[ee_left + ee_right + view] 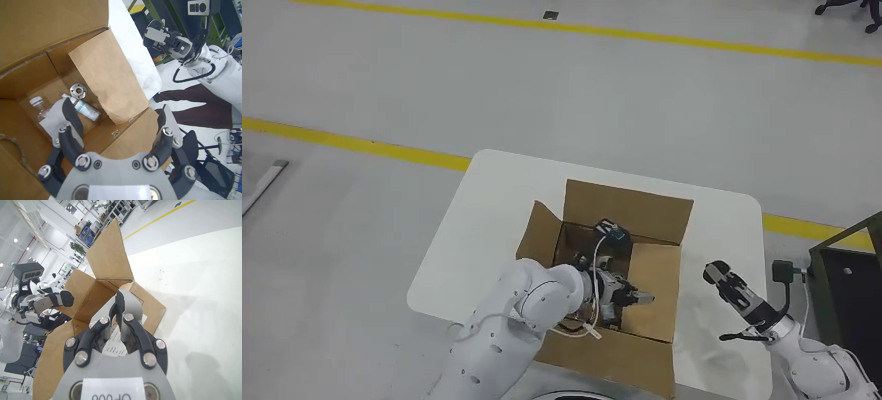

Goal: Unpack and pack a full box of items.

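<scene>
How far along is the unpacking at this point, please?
Done: the box flaps are open. In hand: nothing; the open left gripper hangs over the box, the shut right gripper is beside it, empty. Remaining: the clear bottle, small labelled bottle and metal flange lie inside, to be taken out.

In the box [627,208] on the table [492,220] lie a bottle [40,109], a small labelled bottle [86,108] and a flange [78,91].

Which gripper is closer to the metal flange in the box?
Left. The left gripper hangs open over the box, above the metal flange; the right gripper is outside, over the table.
</scene>
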{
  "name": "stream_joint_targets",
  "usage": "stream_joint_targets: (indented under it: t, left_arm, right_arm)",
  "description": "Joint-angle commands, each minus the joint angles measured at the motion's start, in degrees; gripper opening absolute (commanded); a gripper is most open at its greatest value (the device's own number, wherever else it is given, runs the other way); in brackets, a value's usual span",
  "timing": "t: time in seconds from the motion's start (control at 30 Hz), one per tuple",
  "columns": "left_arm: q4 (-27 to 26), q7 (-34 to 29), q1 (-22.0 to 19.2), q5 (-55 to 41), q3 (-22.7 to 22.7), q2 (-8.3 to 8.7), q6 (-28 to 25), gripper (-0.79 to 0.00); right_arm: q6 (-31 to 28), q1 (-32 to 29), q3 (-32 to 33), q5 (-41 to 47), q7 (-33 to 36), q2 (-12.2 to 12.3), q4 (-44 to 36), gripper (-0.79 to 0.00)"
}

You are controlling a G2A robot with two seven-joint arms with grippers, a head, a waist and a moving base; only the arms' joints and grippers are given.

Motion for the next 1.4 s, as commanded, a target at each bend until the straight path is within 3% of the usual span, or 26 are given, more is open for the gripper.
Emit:
stream_joint_targets:
  t: [0.0, 0.13, 0.33, 0.57, 0.93, 1.37]
  left_arm:
    - [3.26, 1.56, -1.16, -2.38, 1.51, -0.51, 0.98, 0.0]
    - [10.29, 3.24, -3.7, -3.61, 3.1, -1.14, 2.57, 0.0]
    - [17.85, 5.2, -5.17, -9.35, 2.04, -1.49, 3.18, 0.0]
    - [23.66, 6.74, -6.53, -13.43, 2.59, -1.89, 1.67, 0.0]
    - [28.02, 7.92, -7.63, -18.52, 3.86, -2.47, 1.36, 0.0]
    - [30.72, 8.31, -8.77, -22.9, 5.27, -3.0, 0.12, 0.0]
  right_arm:
    - [0.2, 0.19, -0.15, -0.28, 0.4, -0.04, 0.12, -0.785]
    - [0.66, 0.33, -0.46, -1.3, 0.3, -0.18, 0.38, -0.785]
    - [0.57, 0.38, -1.33, -1.58, 0.55, -0.44, 1.29, -0.785]
    - [0.92, 1.43, -3.5, -3.4, 1.18, -0.84, 2.99, -0.785]
    - [0.44, 4.33, -8.18, -5.92, 1.06, -1.77, 5.87, -0.785]
    - [-0.27, 5.54, -9.29, -6.37, 1.04, -2.16, 7.34, -0.785]
